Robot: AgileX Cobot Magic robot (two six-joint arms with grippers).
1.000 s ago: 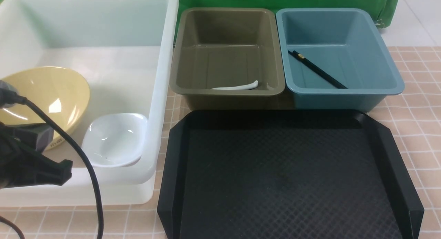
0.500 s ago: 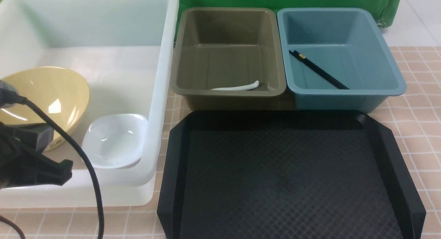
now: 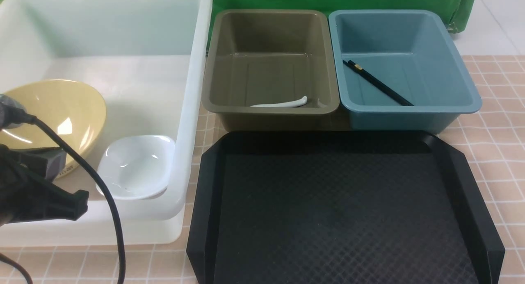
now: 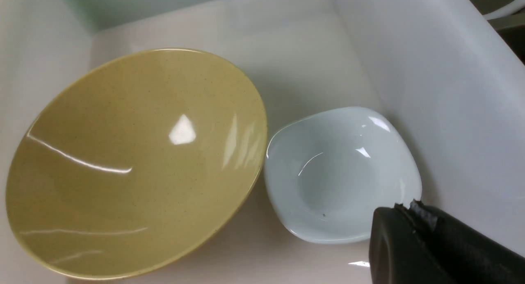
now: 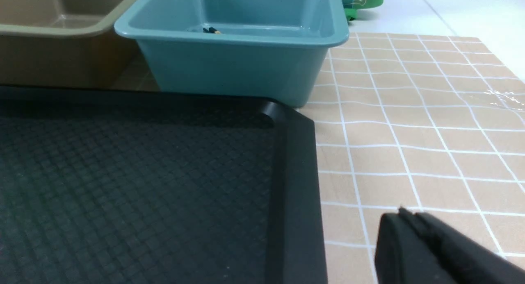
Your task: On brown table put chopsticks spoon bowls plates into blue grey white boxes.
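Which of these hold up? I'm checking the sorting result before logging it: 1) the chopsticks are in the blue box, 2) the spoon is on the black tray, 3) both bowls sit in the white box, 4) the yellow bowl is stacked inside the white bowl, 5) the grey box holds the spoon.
1) True: the chopsticks lie in the blue box.
2) False: the spoon is not on the black tray, which is bare.
3) True: yellow bowl and white bowl are in the white box.
4) False: they sit side by side.
5) True: it lies in the grey box.
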